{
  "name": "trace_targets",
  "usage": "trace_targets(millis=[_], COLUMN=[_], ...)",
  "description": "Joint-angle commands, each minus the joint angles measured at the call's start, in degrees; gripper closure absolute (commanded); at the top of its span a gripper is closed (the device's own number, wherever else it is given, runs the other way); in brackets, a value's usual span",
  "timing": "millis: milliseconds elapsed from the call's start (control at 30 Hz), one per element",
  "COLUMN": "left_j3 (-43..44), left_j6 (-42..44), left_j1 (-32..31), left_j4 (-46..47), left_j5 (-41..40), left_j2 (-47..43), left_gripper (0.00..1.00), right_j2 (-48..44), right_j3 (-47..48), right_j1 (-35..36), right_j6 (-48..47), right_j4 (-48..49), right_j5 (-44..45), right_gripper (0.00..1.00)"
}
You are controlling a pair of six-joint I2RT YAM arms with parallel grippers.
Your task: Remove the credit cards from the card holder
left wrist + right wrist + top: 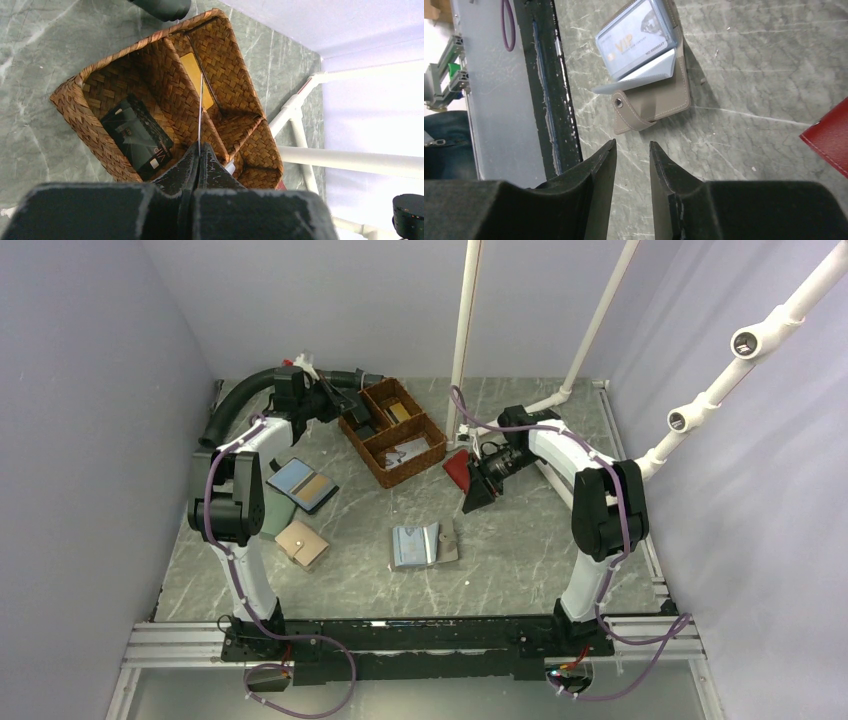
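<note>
The card holder (420, 545) lies open on the table's middle, taupe outside, light blue inside; in the right wrist view (651, 95) its tab points toward my gripper. A pale card marked VIP (634, 37) sits in its slot. My left gripper (199, 146) is shut on a thin credit card (200, 110), seen edge-on, above the wicker basket (70, 100). A black VIP card (137, 135) and a yellow card (197, 77) lie in the basket's compartments. My right gripper (633, 144) is open and empty above the table, short of the holder.
The basket (432, 450) stands at the back centre. A blue wallet with a tan panel (302, 484), a beige wallet (301, 543) and a green one lie left. A red wallet (458, 468) lies by my right gripper. White pipes stand at the back right.
</note>
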Motion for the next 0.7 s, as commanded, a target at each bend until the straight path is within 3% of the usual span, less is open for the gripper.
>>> trace_targets(millis=[0,667], left_j3=[4.72,7.62], left_j6=[-0.85,-2.64], left_j1=[-0.04,-0.82], left_j4=[1.67,1.89], left_j5=[-1.21,-2.76], left_j2=[0.33,5.9], left_gripper=[1.0,1.0], right_j2=[-0.9,-1.5], right_j3=[4.06,10.58], right_j1=[-0.15,-0.06], right_j6=[-2.48,0.51], right_j4=[-2.31,0.86], right_j5=[0.72,2.89], right_gripper=[0.67,0.65])
